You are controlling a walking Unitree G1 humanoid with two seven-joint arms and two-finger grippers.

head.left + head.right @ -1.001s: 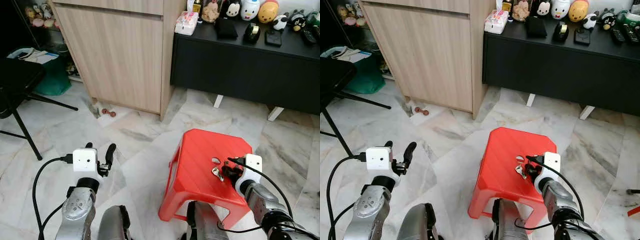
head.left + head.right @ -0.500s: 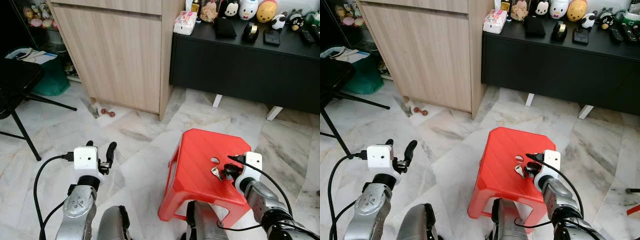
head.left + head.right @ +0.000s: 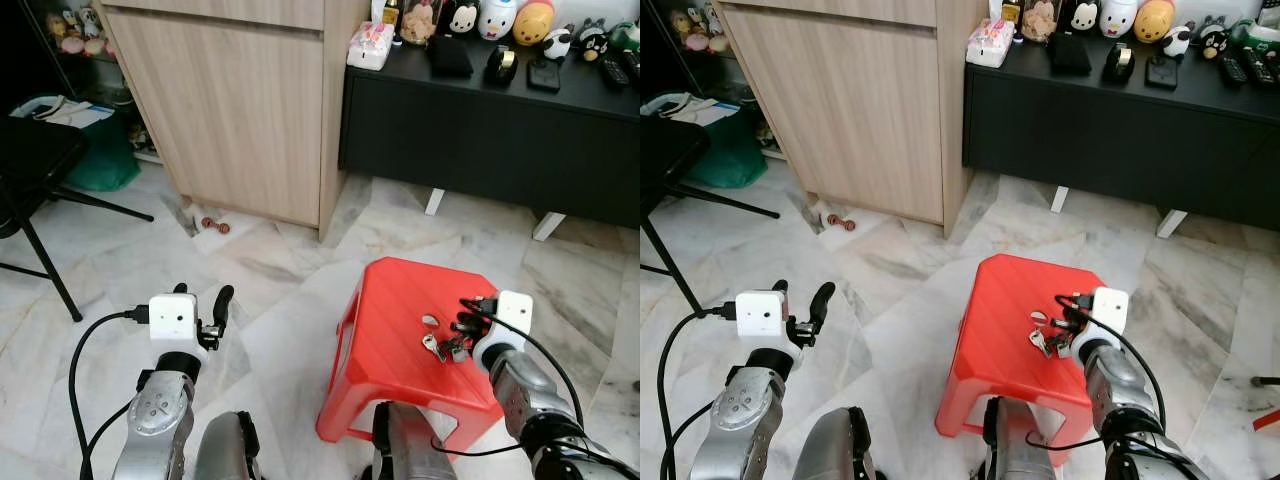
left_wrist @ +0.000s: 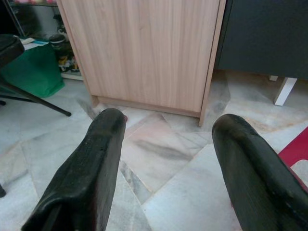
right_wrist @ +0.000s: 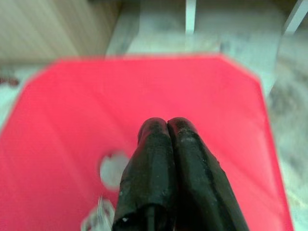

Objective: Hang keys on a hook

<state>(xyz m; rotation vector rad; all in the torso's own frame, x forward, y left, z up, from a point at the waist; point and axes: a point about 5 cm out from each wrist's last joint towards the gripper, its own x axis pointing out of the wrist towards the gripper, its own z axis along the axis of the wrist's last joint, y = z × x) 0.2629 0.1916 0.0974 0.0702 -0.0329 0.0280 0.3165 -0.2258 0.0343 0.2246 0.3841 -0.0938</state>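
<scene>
Keys still on the stool, nothing hung yet

Right gripper (image 3: 460, 343), fingers together, is beside the keys (image 3: 436, 347) on the red stool (image 3: 390, 330); left gripper (image 3: 198, 308) spread at nine o'clock.

Right gripper (image 5: 166, 126): fingers pressed together, arm extended forward. Left gripper (image 4: 168, 144): fingers spread apart, forearm raised.

Even, soft indoor light fills the head views, which are sharp, with faint shadow under the red stool (image 3: 400, 330) and a dark upper left corner. The right wrist view is blurred throughout, its stool top and pale floor smeared
</scene>
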